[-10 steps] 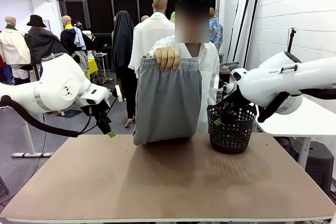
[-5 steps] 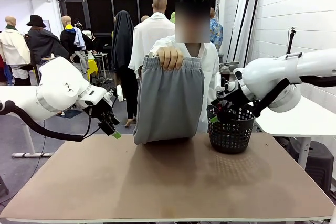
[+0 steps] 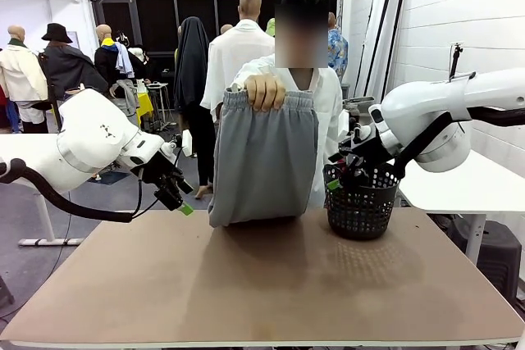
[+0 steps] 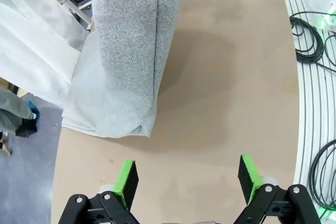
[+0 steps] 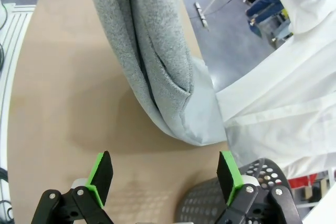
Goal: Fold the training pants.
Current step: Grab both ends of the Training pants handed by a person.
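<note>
Both arms have moved nearer the pants (image 3: 262,161): approach step. Your left fingers (image 4: 126,182) and right fingers (image 5: 100,177) stand released; next, grip the lower edge ahead of them.

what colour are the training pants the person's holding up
Light grey training pants, clearest in the front view.

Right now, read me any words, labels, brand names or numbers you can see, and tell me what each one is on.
No text here can be read for certain.
left arm: a small dark mark on its white shell, too small to read.
training pants: plain grey fabric, no print or tag visible.
black basket: no label visible.
</note>
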